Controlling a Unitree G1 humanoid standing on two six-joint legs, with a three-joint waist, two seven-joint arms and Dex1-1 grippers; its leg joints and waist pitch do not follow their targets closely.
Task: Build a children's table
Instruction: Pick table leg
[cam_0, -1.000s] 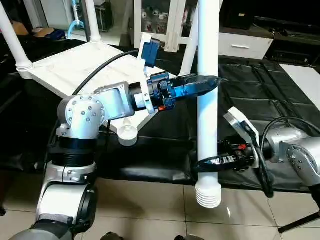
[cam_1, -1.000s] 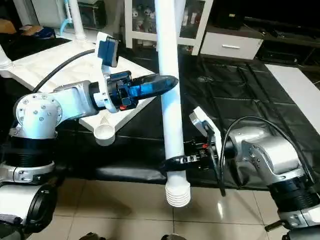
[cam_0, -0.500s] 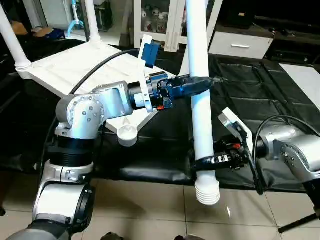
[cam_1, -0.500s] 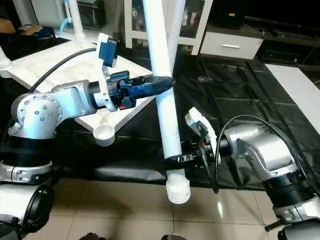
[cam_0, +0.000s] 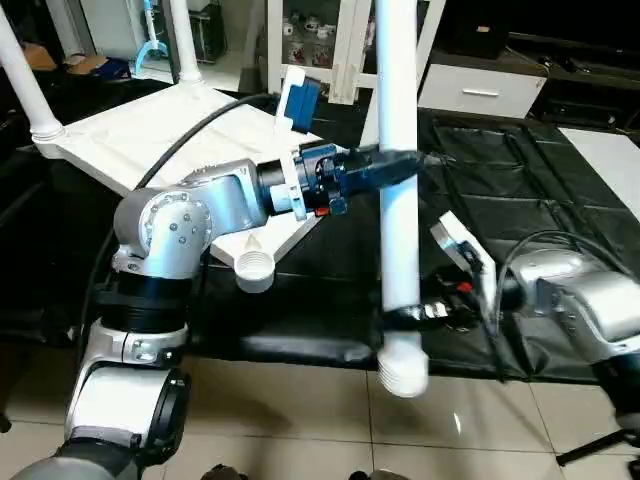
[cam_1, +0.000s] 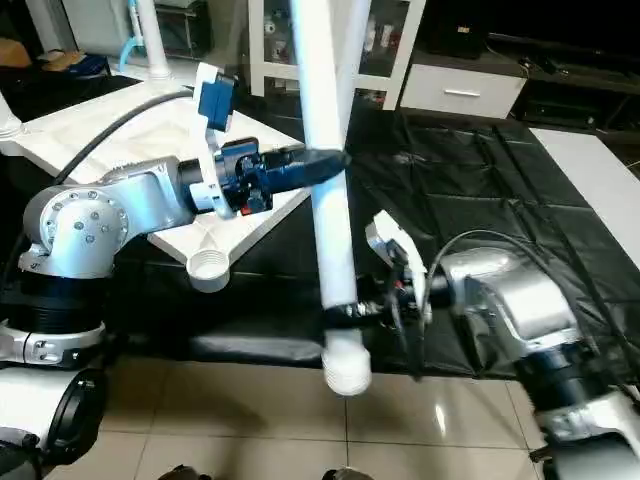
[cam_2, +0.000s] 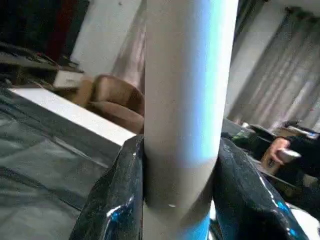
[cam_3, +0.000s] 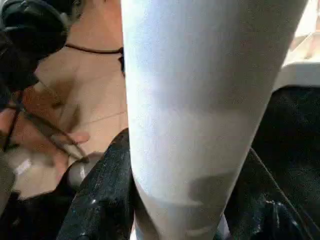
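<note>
The white tabletop (cam_0: 150, 140) lies underside up on the black-covered surface, with three legs (cam_0: 25, 80) standing in their sockets and an empty socket (cam_0: 255, 268) at its near corner. A long white leg (cam_0: 398, 150) is held nearly upright in front of it, ribbed end (cam_0: 403, 372) down over the floor. My left gripper (cam_0: 388, 165) is shut on its middle; in the left wrist view both fingers (cam_2: 112, 195) press the tube (cam_2: 185, 100). My right gripper (cam_0: 405, 315) is shut on it just above the ribbed end, fingers (cam_3: 102, 200) hugging the tube (cam_3: 200, 100).
The black cover (cam_0: 520, 180) spreads to the right of the held leg. Tiled floor (cam_0: 300, 420) runs along the near edge. A glass cabinet (cam_0: 320, 40) and a white drawer unit (cam_0: 470, 90) stand at the back. A person's hand (cam_2: 280, 155) shows far off.
The left gripper's fingers have closed in on the leg. The leg, with the right gripper at its lower end, has shifted a little to the left.
</note>
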